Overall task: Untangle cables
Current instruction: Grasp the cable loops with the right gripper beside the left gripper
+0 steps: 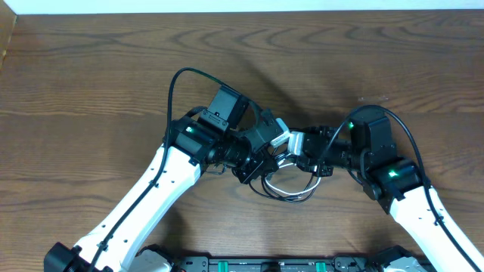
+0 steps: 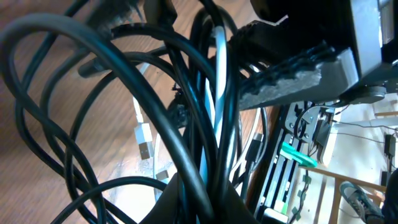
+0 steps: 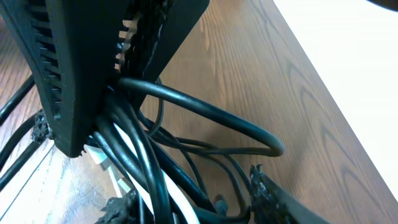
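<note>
The cables are a knot of thin black and white cords above the wooden table, between both arms. My left gripper is shut on them. In the left wrist view the bundle rises straight out of the left gripper, and a silver-ended white plug hangs to the left. My right gripper faces it from the right. In the right wrist view its jaws stand apart with black and white cords between them. The left fingertip touches the cords and the right fingertip stays clear.
One ribbed finger of the left gripper fills the upper left of the right wrist view, close above the cords. A rough pad of the right gripper crosses the left wrist view. The arm bases' rail runs along the table's front edge.
</note>
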You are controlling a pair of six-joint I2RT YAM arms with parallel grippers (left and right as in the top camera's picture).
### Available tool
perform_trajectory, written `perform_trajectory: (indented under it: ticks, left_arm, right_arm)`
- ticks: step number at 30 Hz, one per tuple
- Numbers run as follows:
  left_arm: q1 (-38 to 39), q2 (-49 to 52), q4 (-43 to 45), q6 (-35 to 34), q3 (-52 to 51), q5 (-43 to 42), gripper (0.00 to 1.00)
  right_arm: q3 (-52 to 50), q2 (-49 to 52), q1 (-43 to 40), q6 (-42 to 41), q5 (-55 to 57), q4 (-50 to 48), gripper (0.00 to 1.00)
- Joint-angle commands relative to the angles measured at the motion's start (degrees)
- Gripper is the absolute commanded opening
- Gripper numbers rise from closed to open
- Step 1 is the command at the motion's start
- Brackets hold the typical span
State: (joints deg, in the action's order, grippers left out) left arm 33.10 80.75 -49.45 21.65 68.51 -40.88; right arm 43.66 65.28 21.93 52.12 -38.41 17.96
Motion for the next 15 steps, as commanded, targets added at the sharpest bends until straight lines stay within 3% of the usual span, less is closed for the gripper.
perform_trajectory:
  ticks: [1,5,8,10,12,15]
  left_arm:
    - [5.8,-0.3,1.2,4.3,1.1,-8.2,0.08]
    - [6.1,-0.3,2.7,4.3,1.1,-8.0,0.08]
    - [6.1,-0.3,4.1,4.3,1.1,-7.2,0.09]
    - [6.1,-0.3,4.8,4.2,1.1,-4.8,0.24]
    - [6.1,-0.3,4.8,4.2,1.1,-2.3,0.51]
    - [6.1,-0.3,4.8,4.2,1.1,-0.2,0.73]
  right_arm:
    - [0.8,1.1,1.9,1.3,0.5,-0.6,0.34]
    - [0.8,1.1,1.8,1.2,0.5,-0.6,0.01]
    - [0.8,1.1,1.7,0.0,0.5,-0.6,0.01]
    - [0.8,1.1,1.7,-0.5,0.7,-0.6,0.01]
    - [0.8,1.1,1.7,-0.5,0.8,-0.6,0.01]
    - [0.8,1.1,1.2,-1.0,1.1,-0.9,0.01]
